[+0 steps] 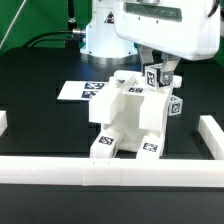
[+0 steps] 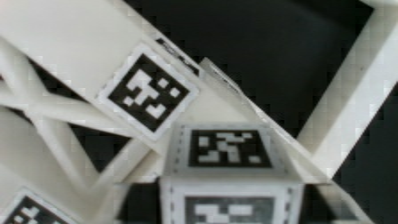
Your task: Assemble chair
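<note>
The partly built chair of chunky white tagged parts stands in the middle of the black table, its two feet toward the front rail. My gripper hangs over the chair's back corner on the exterior view's right. It is shut on a small white tagged cube, held upright against the chair's top. In the wrist view the cube fills the space between the jaws, one tag facing the camera. Slanted white chair parts with another tag lie just beyond it. Whether the cube's lower end sits in a hole is hidden.
The marker board lies flat behind the chair toward the exterior view's left. White border rails run along the front and the right side. The arm's white base stands at the back.
</note>
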`<state>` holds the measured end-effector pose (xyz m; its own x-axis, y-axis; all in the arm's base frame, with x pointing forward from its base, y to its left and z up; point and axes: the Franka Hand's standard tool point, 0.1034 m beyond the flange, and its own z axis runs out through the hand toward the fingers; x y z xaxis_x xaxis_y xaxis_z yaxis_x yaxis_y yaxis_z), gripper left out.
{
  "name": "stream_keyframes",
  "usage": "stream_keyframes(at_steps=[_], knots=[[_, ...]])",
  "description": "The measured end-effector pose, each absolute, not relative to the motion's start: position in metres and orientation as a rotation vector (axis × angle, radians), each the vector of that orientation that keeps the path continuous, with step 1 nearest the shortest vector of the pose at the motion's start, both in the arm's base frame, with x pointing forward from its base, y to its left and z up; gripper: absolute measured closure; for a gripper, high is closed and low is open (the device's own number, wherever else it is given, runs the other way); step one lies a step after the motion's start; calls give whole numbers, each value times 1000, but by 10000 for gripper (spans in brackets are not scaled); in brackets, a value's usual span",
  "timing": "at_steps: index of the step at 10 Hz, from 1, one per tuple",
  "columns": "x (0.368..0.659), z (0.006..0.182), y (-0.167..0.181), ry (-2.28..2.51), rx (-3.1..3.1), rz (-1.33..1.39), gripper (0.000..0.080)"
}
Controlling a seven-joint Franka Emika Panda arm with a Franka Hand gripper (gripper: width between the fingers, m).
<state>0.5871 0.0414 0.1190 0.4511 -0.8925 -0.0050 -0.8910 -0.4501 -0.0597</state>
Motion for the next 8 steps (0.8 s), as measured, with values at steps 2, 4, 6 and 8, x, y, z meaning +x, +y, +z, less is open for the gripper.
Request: stream_keyframes(at_steps=[2,4,6,8], knots=[[588,120,41,1550,-2670,-46,299],[588,119,41,1400,-2755,-51,160],[588,119,41,1155,-2870,-57,151],[591,121,41,841,-2979,-74,151]])
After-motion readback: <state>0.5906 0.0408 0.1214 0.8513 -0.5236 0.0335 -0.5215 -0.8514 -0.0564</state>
